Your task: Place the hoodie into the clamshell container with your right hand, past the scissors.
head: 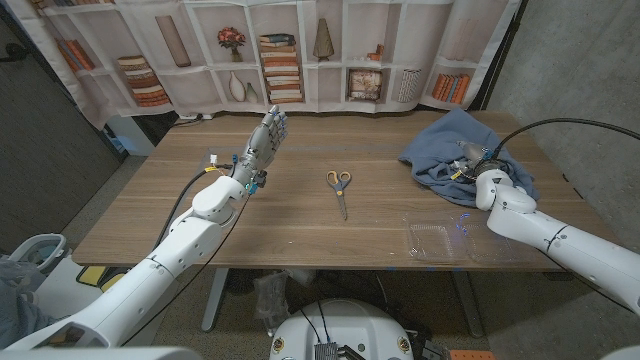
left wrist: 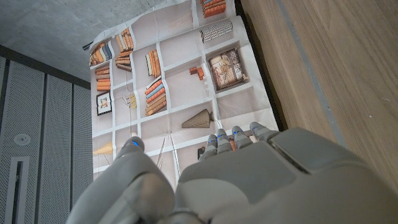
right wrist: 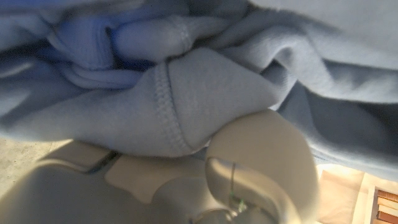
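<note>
wooden table [head: 300, 215], scissors [head: 339, 190], blue hoodie [head: 445, 150], clear clamshell container [head: 440, 238]

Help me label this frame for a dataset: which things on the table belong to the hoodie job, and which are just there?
Part of the job:
hoodie, under the right hand
clamshell container, clear, at the table's near edge
scissors, to pass

Just there:
left hand, raised, holding nothing
bookshelf backdrop

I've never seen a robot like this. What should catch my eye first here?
Probably the crumpled blue hoodie at the table's far right, with the robot's right hand buried in its folds. Next, the left hand, raised upright over the table's left part, holding nothing. Between them lie orange-handled scissors, and a clear clamshell container sits near the front edge.
</note>
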